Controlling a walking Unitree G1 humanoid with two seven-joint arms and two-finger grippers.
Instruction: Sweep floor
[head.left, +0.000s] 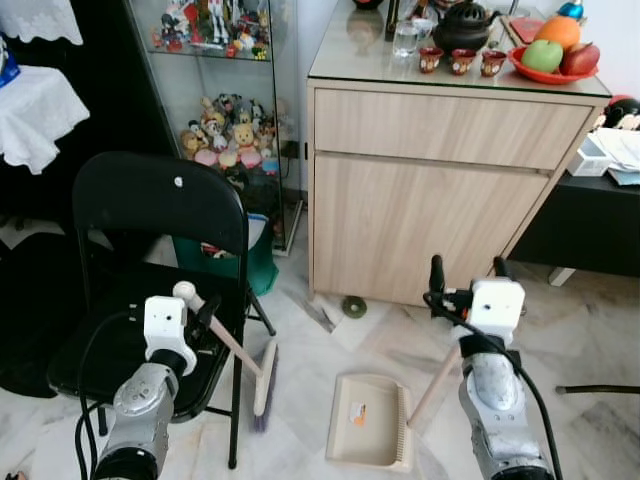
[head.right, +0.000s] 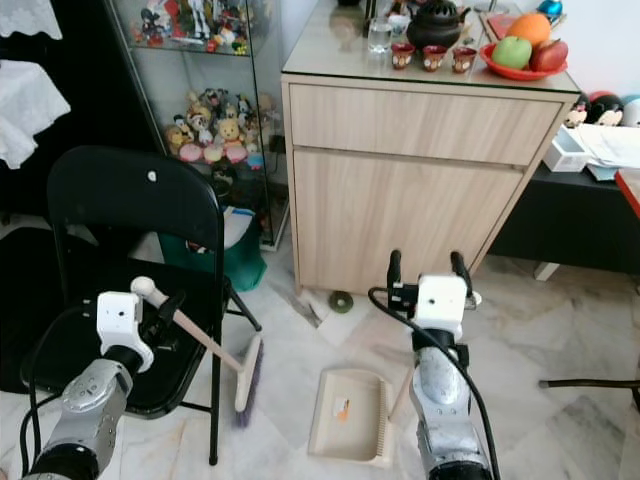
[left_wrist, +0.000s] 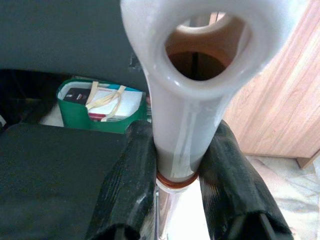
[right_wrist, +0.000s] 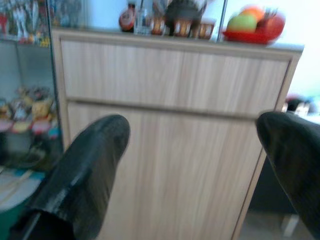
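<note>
Gripping the white plastic top of a pale long-handled broom (head.left: 225, 340), the left gripper (head.left: 205, 312) is seen with its 2 black fingers (left_wrist: 131, 175) pressed against both sides of the handle, just below the hanging loop. The handle is held on a slant so that the bristle head (head.left: 264, 379) rests on the marbled tile floor (head.left: 330, 340), just beside the leg of a black folding metal chair (head.left: 150, 215); this angle is judged to suit a sweeping stroke toward the pan. A beige plastic dustpan (head.left: 365, 420) lies flat on the floor between the 2 arms, its upright handle (head.left: 435, 383) leaning toward the right arm. The right gripper (head.left: 467, 272) is raised above that handle with its fingers spread wide and nothing held, pointed at a light wooden cabinet (head.left: 430, 190). A small dark round object (head.left: 353, 306) is left near the cabinet's base. The dustpan handle is judged not yet taken.
</note>
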